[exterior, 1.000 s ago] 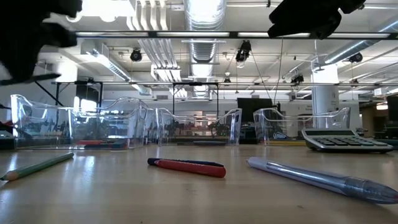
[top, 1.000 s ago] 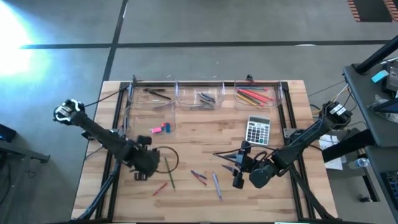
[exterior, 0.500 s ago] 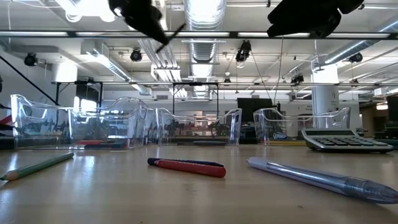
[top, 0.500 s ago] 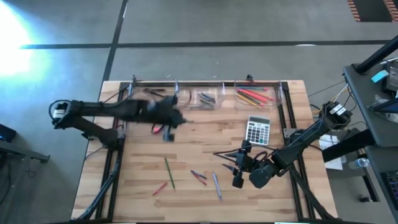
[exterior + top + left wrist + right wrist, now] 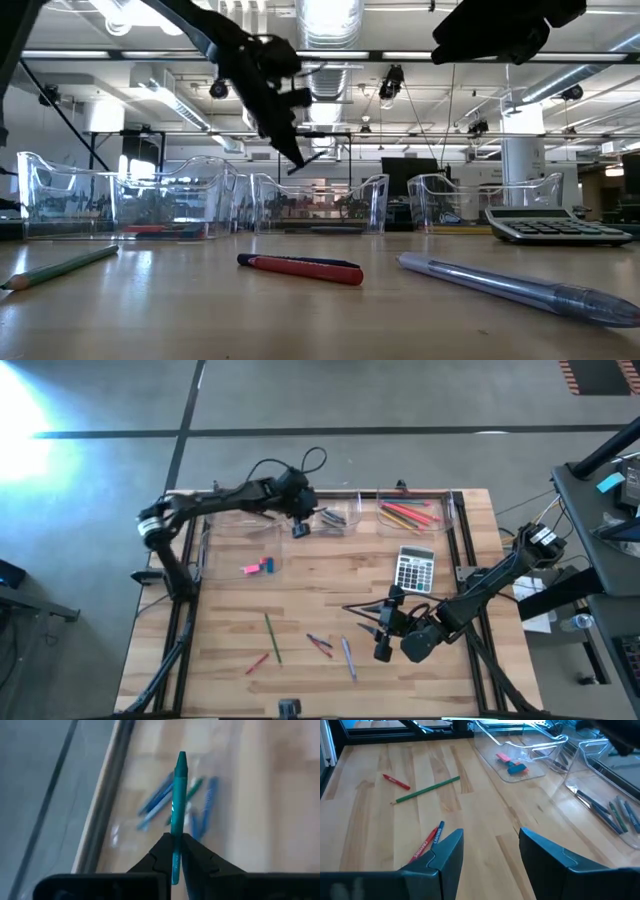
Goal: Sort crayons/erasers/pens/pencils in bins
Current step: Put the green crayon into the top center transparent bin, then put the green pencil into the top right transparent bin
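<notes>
The slim teal crayon [image 5: 177,815] is pinched nearly level between the closed fingers of the left gripper [image 5: 299,528], which hangs over the clear plastic bins [image 5: 345,520] at the far edge of the table, above the middle tray of the back row. In the left wrist view, blue and green sticks [image 5: 165,800] of the same kind lie in the tray directly below the crayon's tip. The step in hand looks like the delivery of this crayon to its bin; the next move probably calls for lowering a little and letting the fingers part so it drops among its fellows rather than over the wall.

The back-right tray holds long thin red, orange and yellow pencils [image 5: 408,514]; the back-left one holds dark pens [image 5: 250,511]; a nearer tray on the left holds the chunky pink and blue erasers [image 5: 257,567].

On the wooden table [image 5: 330,590], a green pencil [image 5: 272,637], red crayons [image 5: 257,661] and a pale blue pen [image 5: 347,657] are still unsorted, near a grey calculator [image 5: 414,569]

The right gripper [image 5: 383,635] waits above the table's near right part, fingers apart and empty
</notes>
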`<state>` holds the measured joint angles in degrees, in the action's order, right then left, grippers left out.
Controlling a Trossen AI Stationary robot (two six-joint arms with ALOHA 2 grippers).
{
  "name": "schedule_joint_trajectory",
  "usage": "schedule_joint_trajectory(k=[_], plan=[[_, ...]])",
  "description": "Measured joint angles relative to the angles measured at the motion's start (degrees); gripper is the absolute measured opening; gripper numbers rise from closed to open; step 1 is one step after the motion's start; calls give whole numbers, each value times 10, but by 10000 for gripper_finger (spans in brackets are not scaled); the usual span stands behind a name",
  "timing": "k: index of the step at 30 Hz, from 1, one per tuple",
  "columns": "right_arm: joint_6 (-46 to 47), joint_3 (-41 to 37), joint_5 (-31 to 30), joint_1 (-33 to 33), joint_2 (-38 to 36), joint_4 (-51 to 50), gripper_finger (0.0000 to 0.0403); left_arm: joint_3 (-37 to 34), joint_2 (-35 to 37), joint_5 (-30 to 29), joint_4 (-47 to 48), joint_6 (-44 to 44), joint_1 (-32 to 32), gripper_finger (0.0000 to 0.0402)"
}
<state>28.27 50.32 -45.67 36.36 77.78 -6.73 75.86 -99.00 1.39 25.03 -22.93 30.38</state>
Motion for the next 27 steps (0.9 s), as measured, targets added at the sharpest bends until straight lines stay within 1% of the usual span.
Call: schedule_joint_trajectory(k=[2,4,9,12,16,19,21,23,27], plan=[[0,-2,0,0,0,0,180,11,-26,-34,0,0,3,13],[1,-6,0,0,0,1,180,19,-44,-53,0,-1,4,15],[2,-12,0,0,0,2,180,27,-59,-59,-1,1,3,24],[2,-13,0,0,0,2,180,28,-53,-59,2,14,1,54],[2,-13,0,0,0,7,180,32,-30,-66,17,28,-1,114],[2,-13,0,0,0,16,180,40,2,-80,47,31,-5,150],[2,-13,0,0,0,15,180,47,38,-79,71,39,-9,161],[2,-13,0,0,0,15,180,48,89,-73,90,55,-16,164],[3,-13,0,0,0,16,180,14,213,-13,98,99,-54,165]])
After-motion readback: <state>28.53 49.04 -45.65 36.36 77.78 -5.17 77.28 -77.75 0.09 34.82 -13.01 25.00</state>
